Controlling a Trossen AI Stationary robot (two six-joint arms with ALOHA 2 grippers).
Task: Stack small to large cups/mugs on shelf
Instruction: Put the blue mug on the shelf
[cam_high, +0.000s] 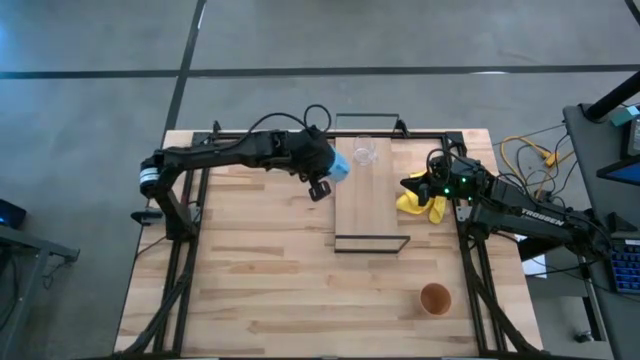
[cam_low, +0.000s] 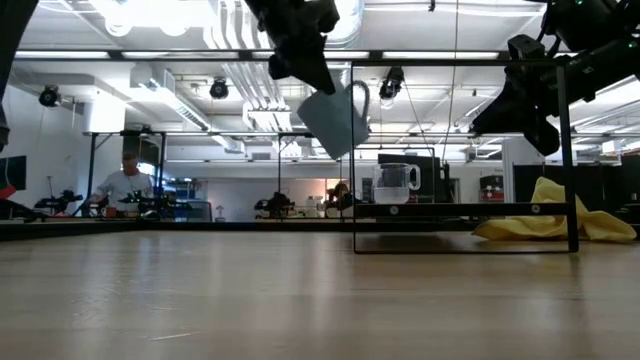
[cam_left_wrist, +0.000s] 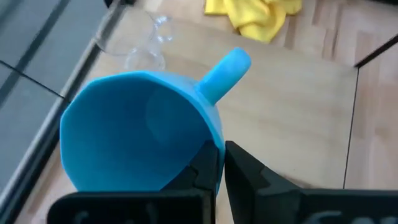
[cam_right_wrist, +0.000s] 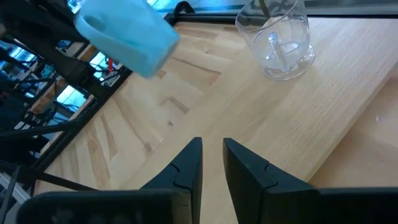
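Standing alone at lower right of the high view, brown-orange cup (cam_high: 435, 298) on the bench (cam_high: 250, 290). Mid-frame, shelf (cam_high: 365, 200). Left end effector (cam_high: 322, 178) clamped on the light-blue mug's (cam_high: 339, 167) rim, mug tilted in the air beside the shelf's left edge. Right end effector (cam_high: 410, 183), fingers slightly parted, empty, over yellow cloth (cam_high: 420, 205). Clear glass cup (cam_high: 364, 150) at the shelf's far end.

A: What sits on the pale plank-wood counter (cam_high: 260, 270)?
B: At centre, a narrow light-wood shelf with a thin black wire frame (cam_high: 362, 205); a small clear glass cup (cam_high: 364, 151) stands at its 12 o'clock end.
A: Elsewhere?
B: A crumpled yellow cloth (cam_high: 422, 204) at 3 o'clock; a brown-orange round cup (cam_high: 435, 298) at 5 o'clock.
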